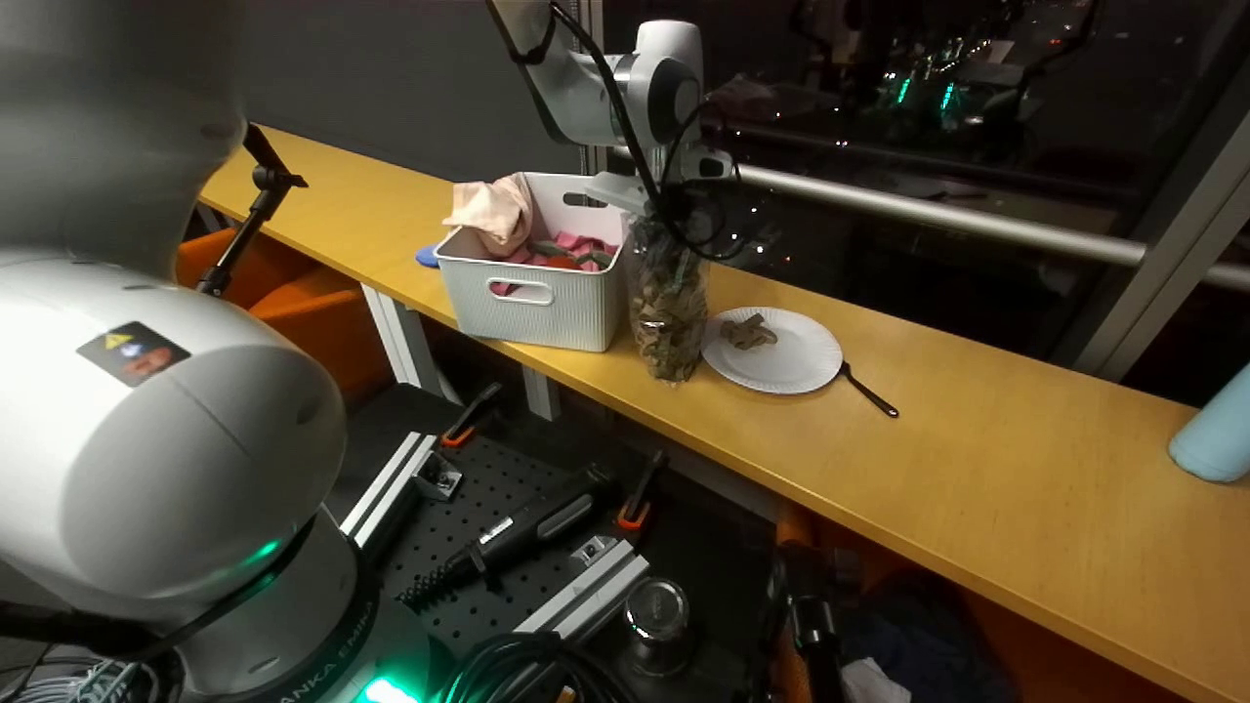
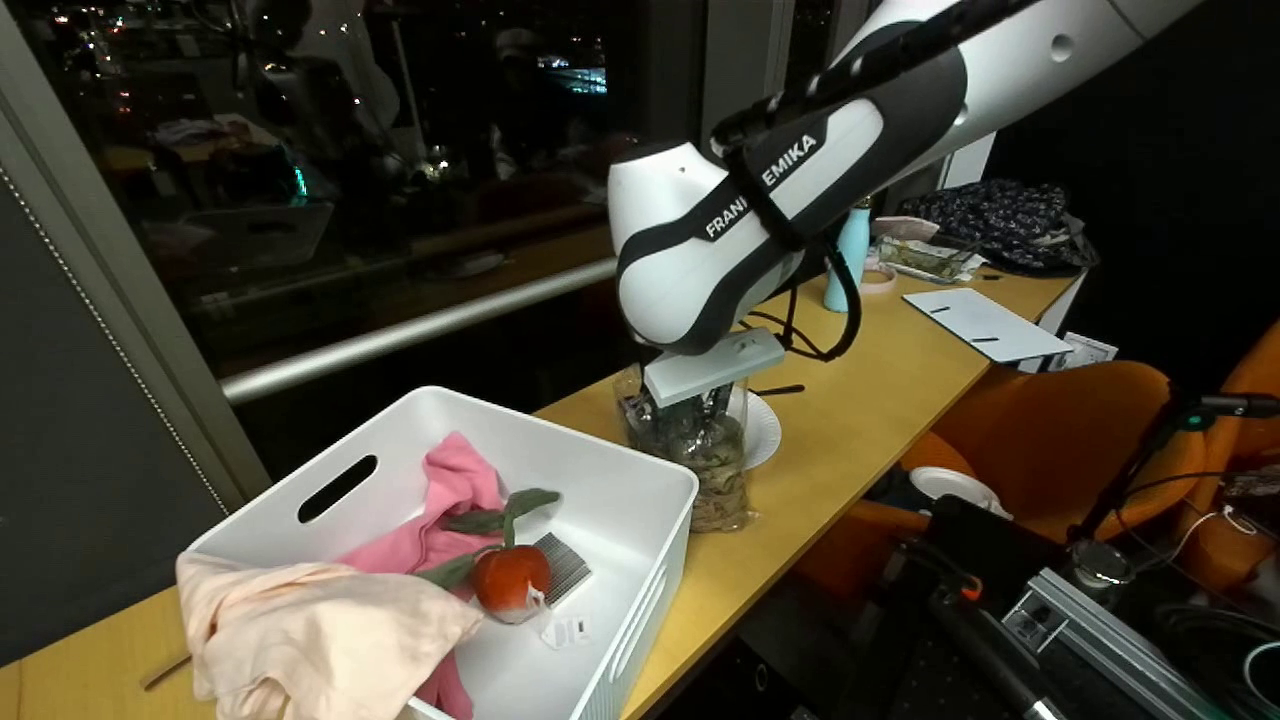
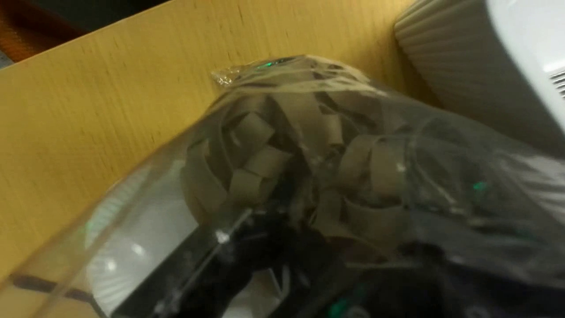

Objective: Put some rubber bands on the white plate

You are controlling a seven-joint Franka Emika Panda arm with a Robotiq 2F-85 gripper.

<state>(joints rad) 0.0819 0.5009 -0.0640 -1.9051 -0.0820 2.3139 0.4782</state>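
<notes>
A clear plastic bag (image 1: 666, 327) full of tan rubber bands stands upright on the table, beside the white bin. It also shows in an exterior view (image 2: 722, 490). My gripper (image 2: 688, 420) points down inside the bag's upper part. In the wrist view the gripper (image 3: 348, 247) looks dark and blurred through the plastic. Its fingers appear apart, with rubber bands (image 3: 309, 119) below and between them; contact with any band is unclear. The white plate (image 1: 781, 356) lies next to the bag with a small pile of rubber bands (image 1: 748, 333) on it. The bag partly hides the plate (image 2: 762, 432) in an exterior view.
A white bin (image 1: 532, 303) holds pink cloth and a red fruit-like item (image 2: 511, 578), with a peach cloth (image 2: 330, 630) over its rim. A black utensil (image 1: 869, 391) lies by the plate. A blue bottle (image 1: 1216, 430) stands farther along. The window rail (image 1: 928, 217) runs behind the table.
</notes>
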